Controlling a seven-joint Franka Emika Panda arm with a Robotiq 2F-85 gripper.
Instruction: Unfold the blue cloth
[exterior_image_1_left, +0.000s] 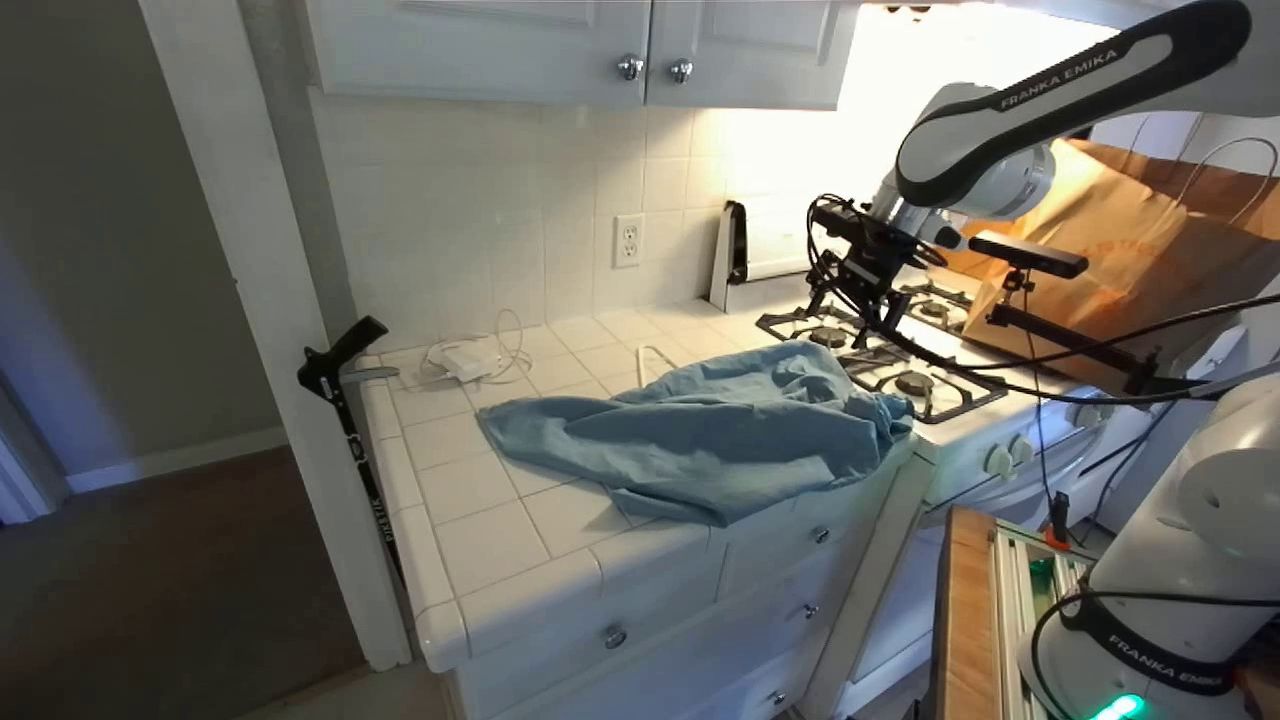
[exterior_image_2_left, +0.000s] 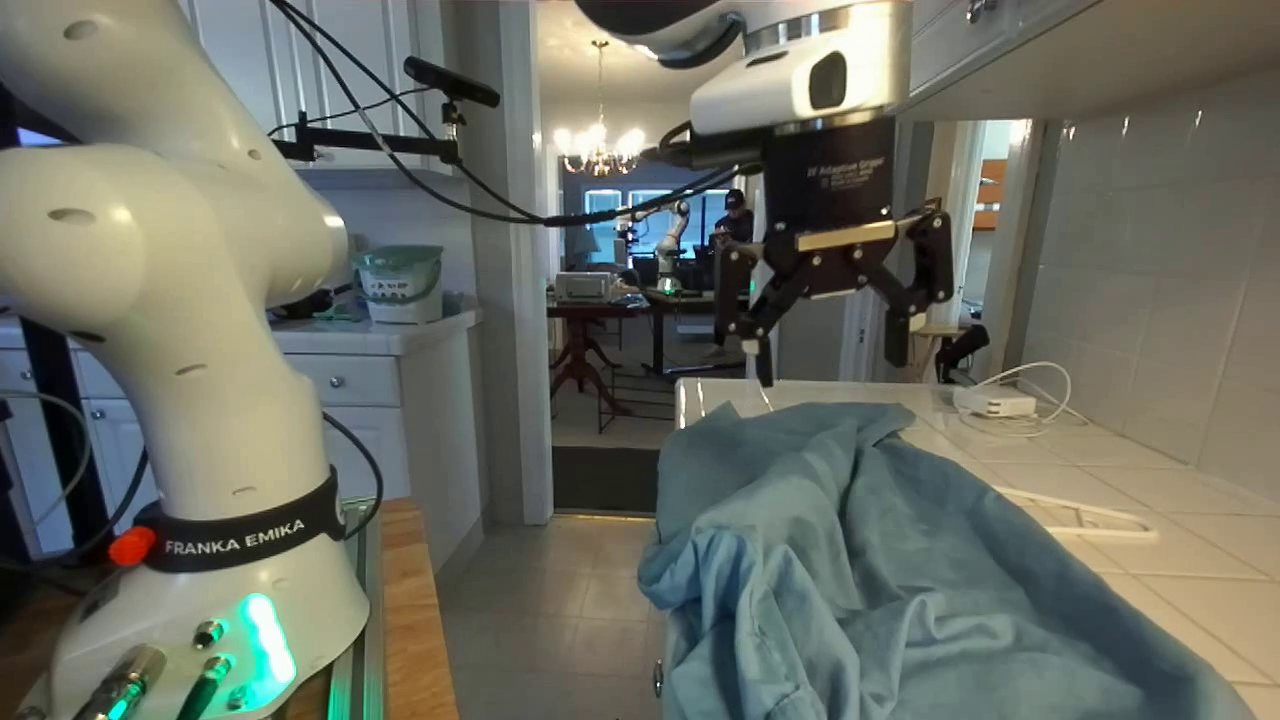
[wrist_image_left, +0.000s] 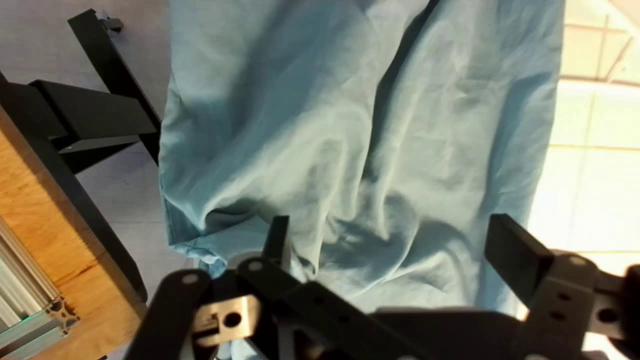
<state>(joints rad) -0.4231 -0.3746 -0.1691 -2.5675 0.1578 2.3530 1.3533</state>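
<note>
The blue cloth (exterior_image_1_left: 690, 440) lies crumpled on the white tiled counter (exterior_image_1_left: 470, 490), with folds and a bunched end near the stove. Its front edge hangs a little over the counter's front. In an exterior view the cloth (exterior_image_2_left: 850, 560) shows its ridges close up. In the wrist view the cloth (wrist_image_left: 320, 130) fills the middle, with deep folds between and beyond the fingers. My gripper (exterior_image_2_left: 830, 365) is above the cloth with its fingers pointing down, wide apart and with nothing between them. It also shows in the wrist view (wrist_image_left: 392, 235) and in an exterior view (exterior_image_1_left: 855, 312).
A gas stove (exterior_image_1_left: 930, 385) with black grates adjoins the counter. A brown paper bag (exterior_image_1_left: 1130, 240) stands behind it. A white hanger (exterior_image_2_left: 1085, 525) lies beside the cloth; a white charger (exterior_image_2_left: 995, 402) with cable lies farther along. Cabinets (exterior_image_1_left: 480, 50) hang above. The wooden robot stand (wrist_image_left: 75, 270) is nearby.
</note>
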